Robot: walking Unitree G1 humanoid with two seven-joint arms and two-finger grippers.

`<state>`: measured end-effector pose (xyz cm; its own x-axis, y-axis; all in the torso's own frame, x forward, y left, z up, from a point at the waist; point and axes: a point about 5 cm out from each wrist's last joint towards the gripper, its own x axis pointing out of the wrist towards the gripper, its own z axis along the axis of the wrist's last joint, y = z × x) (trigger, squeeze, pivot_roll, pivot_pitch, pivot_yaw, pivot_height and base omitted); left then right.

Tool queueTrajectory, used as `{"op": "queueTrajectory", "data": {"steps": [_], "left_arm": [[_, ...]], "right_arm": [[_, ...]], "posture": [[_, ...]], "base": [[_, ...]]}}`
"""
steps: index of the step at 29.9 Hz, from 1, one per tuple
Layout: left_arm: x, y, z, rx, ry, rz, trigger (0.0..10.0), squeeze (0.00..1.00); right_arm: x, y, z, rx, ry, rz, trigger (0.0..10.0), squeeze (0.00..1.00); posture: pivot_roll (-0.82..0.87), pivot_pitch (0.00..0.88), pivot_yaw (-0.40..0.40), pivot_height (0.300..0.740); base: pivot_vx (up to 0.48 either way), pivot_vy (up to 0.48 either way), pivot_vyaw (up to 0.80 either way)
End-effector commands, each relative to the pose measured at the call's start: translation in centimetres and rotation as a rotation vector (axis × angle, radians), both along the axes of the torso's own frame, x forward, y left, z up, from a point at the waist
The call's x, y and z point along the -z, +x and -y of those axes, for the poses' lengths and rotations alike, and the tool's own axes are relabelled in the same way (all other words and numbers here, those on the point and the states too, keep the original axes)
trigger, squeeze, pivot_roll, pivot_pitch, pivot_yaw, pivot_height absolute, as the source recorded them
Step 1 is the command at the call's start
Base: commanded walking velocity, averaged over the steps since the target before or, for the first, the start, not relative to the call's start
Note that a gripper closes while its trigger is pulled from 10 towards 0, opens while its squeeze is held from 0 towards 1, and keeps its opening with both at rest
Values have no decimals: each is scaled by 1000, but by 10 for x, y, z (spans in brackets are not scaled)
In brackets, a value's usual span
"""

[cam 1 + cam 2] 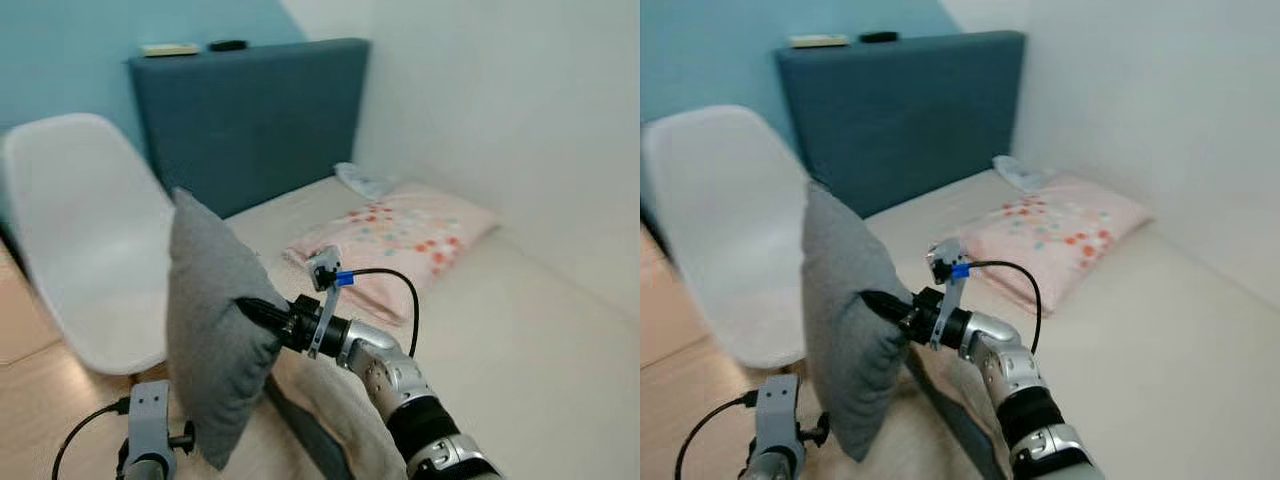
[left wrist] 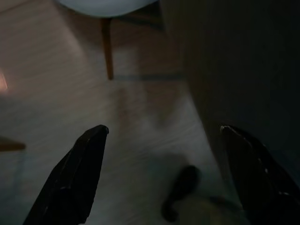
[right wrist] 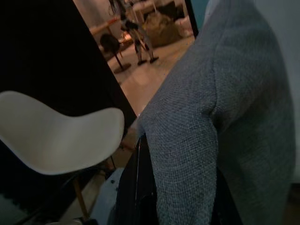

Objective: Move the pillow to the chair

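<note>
Grey pillow (image 1: 215, 330) pinched by right end effector (image 1: 262, 312), upright between white chair (image 1: 85, 240) and bed (image 1: 520, 340).

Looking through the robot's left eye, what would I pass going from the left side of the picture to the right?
White chair → grey pillow, pinched in the right gripper → pink spotted pillow on the bed → white wall.

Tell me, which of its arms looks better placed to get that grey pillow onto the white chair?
The right. Its right claw is already shut on the grey pillow, held upright beside the white chair. The left claw hangs open and low over the floor, gripping nothing.
</note>
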<state>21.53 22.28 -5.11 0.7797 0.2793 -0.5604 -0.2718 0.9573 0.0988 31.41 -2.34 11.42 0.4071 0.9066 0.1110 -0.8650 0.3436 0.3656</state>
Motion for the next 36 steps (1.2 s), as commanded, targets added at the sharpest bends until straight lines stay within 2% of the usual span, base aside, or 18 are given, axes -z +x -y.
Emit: {"op": "queueTrajectory", "data": {"steps": [1, 13, 22, 23, 24, 27, 30, 33, 36], "left_arm": [[-1, 2, 0, 4, 8, 6, 10000, 0], [-3, 4, -1, 5, 23, 13, 10000, 0], [-4, 5, -1, 18, 27, 13, 10000, 0], [-4, 6, 1, 39, 30, 17, 10000, 0], [-4, 6, 1, 39, 30, 17, 10000, 0], [-8, 14, 9, 103, 33, 45, 10000, 0], [-10, 17, 12, 125, 33, 58, 10000, 0], [-20, 30, 23, 214, 41, 113, 10000, 0], [-24, 37, 27, 247, 45, 139, 10000, 0]], "right_arm": [[-21, 4, -11, -3, 54, 88, 10000, 0], [-12, 4, -8, 19, -17, 101, 10000, 0], [-12, 4, -7, 36, 3, 95, 10000, 0], [-12, 6, -4, 62, 48, 65, 10000, 0], [-12, 6, -4, 62, 48, 65, 10000, 0], [-5, 11, 6, 138, 102, -3, 10000, 0], [-1, 12, 9, 162, 103, -20, 10000, 0], [9, 14, 22, 249, 98, -65, 10000, 0], [13, 15, 28, 283, 74, -70, 10000, 0]], "posture": [[191, 0, -118, 740], [190, 0, -113, 740], [188, 0, -107, 740], [187, 0, -103, 740], [187, 0, -103, 740], [187, 0, -96, 740], [187, 0, -95, 740], [179, 0, -88, 740], [174, 0, -82, 740]], "base": [[0, 0, 719], [0, 0, 719], [0, 0, 719], [0, 0, 719], [0, 0, 719], [0, 0, 719], [0, 0, 719], [0, 0, 719], [0, 0, 719]]}}
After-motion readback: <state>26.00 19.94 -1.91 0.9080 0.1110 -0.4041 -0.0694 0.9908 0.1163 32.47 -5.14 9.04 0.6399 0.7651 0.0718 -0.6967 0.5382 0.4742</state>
